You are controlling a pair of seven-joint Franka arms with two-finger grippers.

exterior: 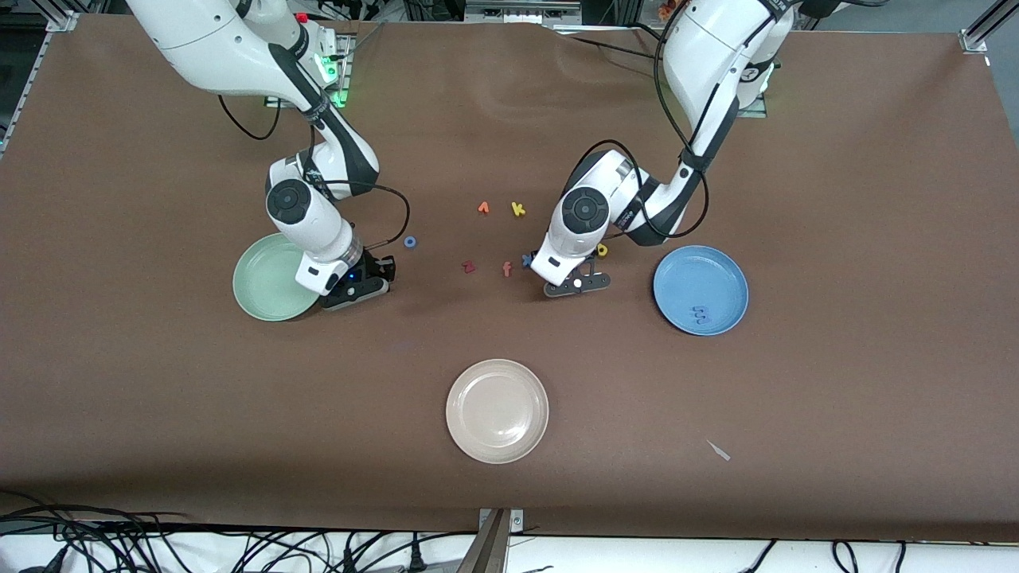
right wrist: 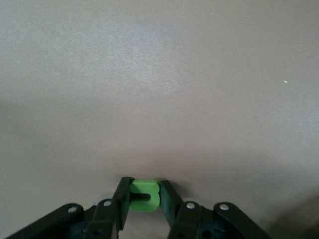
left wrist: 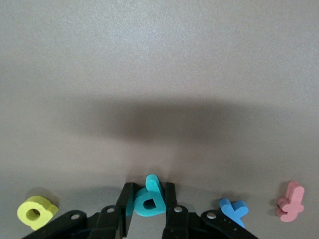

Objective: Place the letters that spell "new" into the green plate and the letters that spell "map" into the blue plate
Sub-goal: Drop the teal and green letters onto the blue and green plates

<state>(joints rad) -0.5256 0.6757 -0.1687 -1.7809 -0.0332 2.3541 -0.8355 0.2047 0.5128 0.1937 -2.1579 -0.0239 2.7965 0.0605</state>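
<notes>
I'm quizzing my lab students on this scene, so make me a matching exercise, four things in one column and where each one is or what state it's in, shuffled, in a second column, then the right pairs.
Things:
1. teal p
2. green n
3. blue m
4. cream-white plate

Places or states:
A. lying in the blue plate
B. pinched by the right gripper, beside the green plate
C. nothing in it, nearest the front camera
D. pinched by the left gripper, between the yellow a and the blue x

Pairs: 1-D, 2-B, 3-A, 4-C
</notes>
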